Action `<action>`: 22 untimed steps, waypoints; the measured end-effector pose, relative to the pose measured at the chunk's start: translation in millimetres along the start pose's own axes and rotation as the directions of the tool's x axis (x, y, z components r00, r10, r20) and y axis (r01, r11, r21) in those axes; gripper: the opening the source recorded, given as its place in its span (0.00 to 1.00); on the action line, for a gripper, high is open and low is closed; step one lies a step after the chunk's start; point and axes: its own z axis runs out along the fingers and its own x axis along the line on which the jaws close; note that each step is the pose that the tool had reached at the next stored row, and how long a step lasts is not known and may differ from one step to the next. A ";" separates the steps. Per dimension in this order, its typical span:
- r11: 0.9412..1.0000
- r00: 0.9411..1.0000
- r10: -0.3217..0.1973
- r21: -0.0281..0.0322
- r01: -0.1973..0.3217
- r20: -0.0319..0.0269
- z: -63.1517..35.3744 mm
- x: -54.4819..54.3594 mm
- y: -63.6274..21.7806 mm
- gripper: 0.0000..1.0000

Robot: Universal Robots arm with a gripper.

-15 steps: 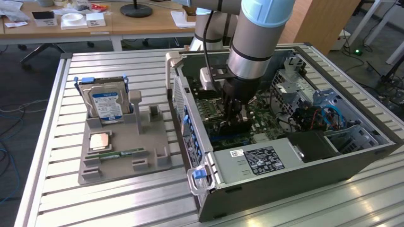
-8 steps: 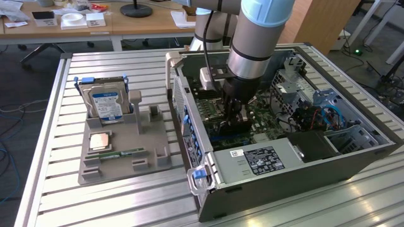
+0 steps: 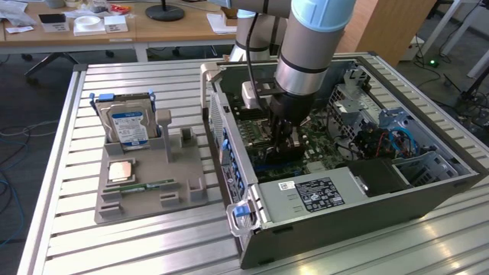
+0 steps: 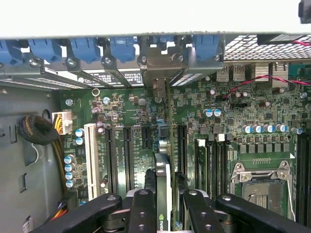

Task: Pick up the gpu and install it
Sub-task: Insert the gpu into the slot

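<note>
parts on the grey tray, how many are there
3. A hard drive stands upright at the tray's far end, a square chip lies flat near its middle, and a green memory stick lies just in front of it. Posts could hide something small.

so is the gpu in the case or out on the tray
In the case: the gripper holds the gpu on edge over the motherboard. Whether it is seated, cannot tell.
</note>
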 end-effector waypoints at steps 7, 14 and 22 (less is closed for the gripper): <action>1.000 1.000 0.000 0.000 0.000 -0.001 0.0 -0.3 0.0 0.27; 1.000 1.000 0.000 0.000 0.000 -0.001 0.0 -0.7 0.0 0.27; 1.000 1.000 0.000 0.000 0.000 -0.001 0.0 -1.5 0.1 0.27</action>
